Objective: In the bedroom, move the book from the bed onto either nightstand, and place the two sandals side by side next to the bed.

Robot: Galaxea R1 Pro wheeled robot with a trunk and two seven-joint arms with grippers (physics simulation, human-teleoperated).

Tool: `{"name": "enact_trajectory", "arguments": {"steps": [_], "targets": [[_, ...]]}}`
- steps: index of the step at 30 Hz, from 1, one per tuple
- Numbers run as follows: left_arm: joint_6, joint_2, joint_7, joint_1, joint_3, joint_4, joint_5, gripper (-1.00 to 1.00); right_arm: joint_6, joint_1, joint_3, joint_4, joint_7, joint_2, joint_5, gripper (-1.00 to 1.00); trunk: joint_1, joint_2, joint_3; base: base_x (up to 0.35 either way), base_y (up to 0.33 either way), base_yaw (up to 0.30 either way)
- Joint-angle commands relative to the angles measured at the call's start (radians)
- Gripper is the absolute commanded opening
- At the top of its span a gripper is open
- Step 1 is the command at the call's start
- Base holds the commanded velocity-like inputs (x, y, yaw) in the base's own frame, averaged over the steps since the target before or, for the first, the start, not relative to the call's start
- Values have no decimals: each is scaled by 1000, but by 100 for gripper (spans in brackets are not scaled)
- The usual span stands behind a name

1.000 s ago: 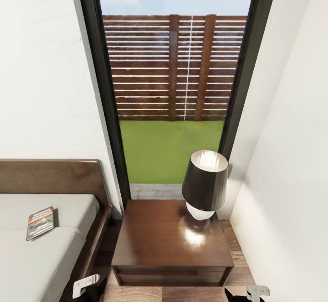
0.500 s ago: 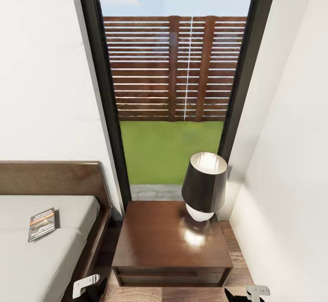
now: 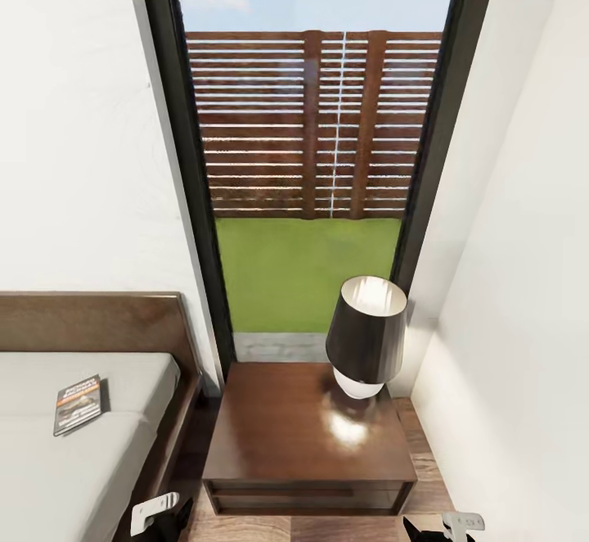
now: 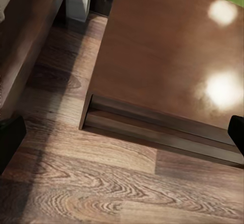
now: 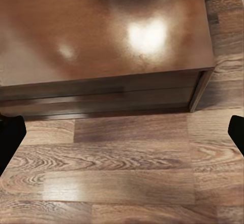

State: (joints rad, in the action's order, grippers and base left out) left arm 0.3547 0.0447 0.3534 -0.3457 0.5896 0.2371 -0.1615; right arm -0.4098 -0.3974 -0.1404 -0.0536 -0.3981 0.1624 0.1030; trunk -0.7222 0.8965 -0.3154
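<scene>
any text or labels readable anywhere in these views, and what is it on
Book on the bed: light lettering above an orange band on the dark cover, too small and blurred to read in the head view.
Nightstand, lamp, window frame, fence: no writing on them.
Left and right wrist views: wood floor and the nightstand front, no text.

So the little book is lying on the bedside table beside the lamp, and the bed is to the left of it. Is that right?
Not quite. The head view shows the book lying on the bed, not on the bedside table. The lamp stands on that table, and the bed is indeed to its left.
</scene>
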Motion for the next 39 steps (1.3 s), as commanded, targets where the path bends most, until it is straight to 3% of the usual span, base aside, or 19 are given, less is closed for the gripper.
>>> {"name": "enact_trajectory", "arguments": {"steps": [1, 39], "targets": [[4, 0, 4, -1, 9, -1, -10, 100, 0, -1, -4, 1, -10, 0, 10, 100, 4, -6, 2, 0, 0, 0], [0, 0, 3, -1, 8, -1, -10, 100, 1, -1, -4, 1, -13, 0, 12, 100, 150, -272, 121, 0, 0, 0]]}}
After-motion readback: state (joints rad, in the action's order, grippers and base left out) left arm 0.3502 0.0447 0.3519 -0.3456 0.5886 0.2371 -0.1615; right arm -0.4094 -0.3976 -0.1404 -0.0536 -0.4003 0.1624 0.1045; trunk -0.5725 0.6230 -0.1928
